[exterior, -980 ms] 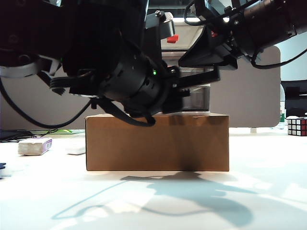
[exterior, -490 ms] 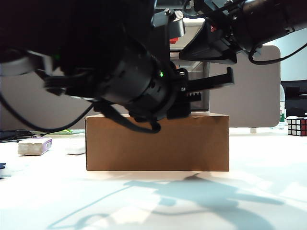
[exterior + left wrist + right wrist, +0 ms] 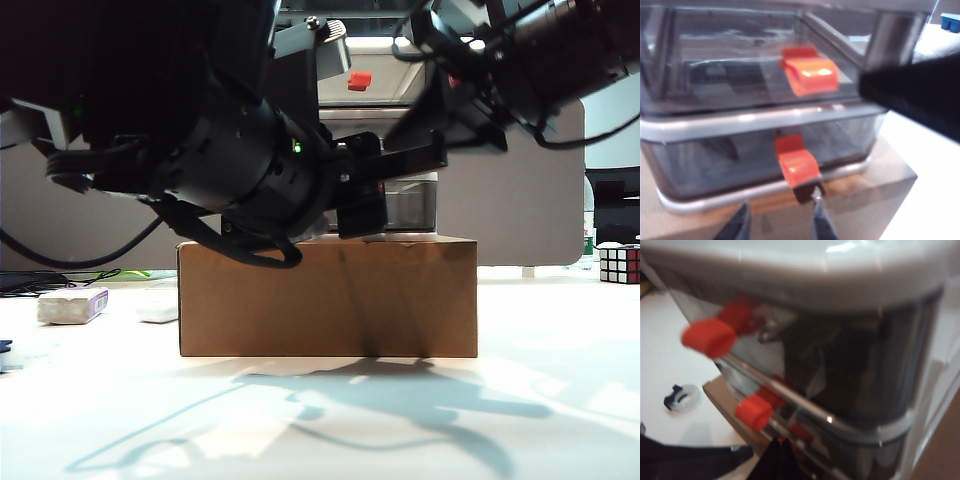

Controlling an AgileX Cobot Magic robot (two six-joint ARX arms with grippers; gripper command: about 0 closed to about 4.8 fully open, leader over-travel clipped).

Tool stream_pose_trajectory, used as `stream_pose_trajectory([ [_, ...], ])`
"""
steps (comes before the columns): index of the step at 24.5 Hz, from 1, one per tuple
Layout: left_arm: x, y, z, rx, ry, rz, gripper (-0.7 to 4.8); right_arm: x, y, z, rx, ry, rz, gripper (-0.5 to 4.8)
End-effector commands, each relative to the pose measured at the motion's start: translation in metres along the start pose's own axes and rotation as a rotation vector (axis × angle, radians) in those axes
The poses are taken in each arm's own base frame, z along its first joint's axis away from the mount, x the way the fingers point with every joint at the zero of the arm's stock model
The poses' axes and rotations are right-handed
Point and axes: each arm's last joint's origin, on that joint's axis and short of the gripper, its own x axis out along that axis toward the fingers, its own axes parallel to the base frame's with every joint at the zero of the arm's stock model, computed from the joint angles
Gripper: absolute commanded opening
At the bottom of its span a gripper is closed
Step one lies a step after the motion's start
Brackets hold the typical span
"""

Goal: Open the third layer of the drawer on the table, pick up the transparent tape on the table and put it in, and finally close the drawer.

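While the left gripper (image 3: 780,220) gapes before the third layer's (image 3: 740,160) glossy red handle (image 3: 796,164), the right gripper's opening can't be read

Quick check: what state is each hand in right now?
Left hand: open, fingers apart just below the third layer's red-orange handle, holding nothing.
Right hand: beside the drawer, fingertips not clear; cannot be told.

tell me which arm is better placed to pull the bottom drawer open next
Left, probably. The left end effector sits just below the third layer's red-orange handle, fingers parted beside it. The right end effector is close against the drawer unit's side, with no clear line on that handle, and its opening can't be read.
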Motion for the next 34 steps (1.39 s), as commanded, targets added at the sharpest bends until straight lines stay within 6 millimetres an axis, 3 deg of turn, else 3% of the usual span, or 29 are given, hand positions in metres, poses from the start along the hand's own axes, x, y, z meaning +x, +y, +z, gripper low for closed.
stream_pose_trajectory([
  [1, 0.006, 0.001, 0.007, -0.031, -0.022, -0.045, 1.34, -0.001, 0.0, 0.002, -0.003, 0.002, -0.001, -0.05],
  [12, 0.022, -0.011, 0.01, -0.024, -0.013, -0.035, 1.34, -0.002, 0.001, 0.003, -0.005, -0.003, 0.013, -0.05],
  [24, 0.025, -0.008, 0.012, -0.025, -0.038, 0.079, 1.2, -0.004, 0.002, 0.005, -0.008, -0.012, 0.024, -0.05],
  [34, 0.033, -0.002, 0.011, -0.048, -0.028, 0.063, 1.19, -0.004, 0.002, 0.005, -0.008, -0.012, 0.032, -0.05],
])
